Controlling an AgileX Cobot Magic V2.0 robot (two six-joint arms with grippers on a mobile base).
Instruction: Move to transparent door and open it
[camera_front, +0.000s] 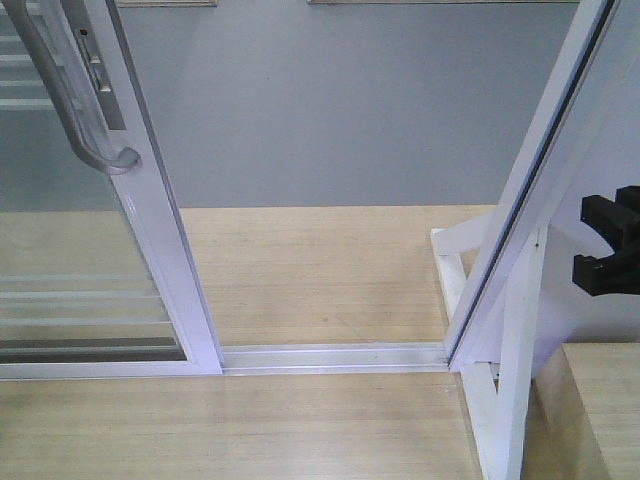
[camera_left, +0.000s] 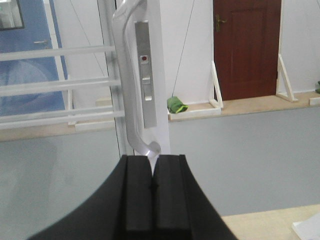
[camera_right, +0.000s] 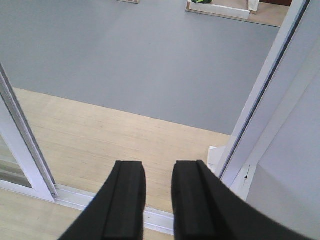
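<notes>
Front-facing view: transparent door (camera_front: 90, 260) seen at left of frame, slid aside, gap shown at centre. Glass judged heavy, rigid, fragile; grey handle (camera_left: 125, 80) best gripped mid-length. Left gripper (camera_left: 152, 200) pressed together below handle; right gripper (camera_right: 157, 200) slightly parted, empty.

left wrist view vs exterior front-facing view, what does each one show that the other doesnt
Only the left wrist view shows the left gripper, its jaws shut just below the lower end of the pull handle. It also shows the lock plate straight on, a brown door and a green object across the room.

Only the exterior front-facing view shows the floor track, the open gap beside the door, and the right-hand frame post.

Both show the transparent door with its handle and horizontal bars, plus the grey floor.
</notes>
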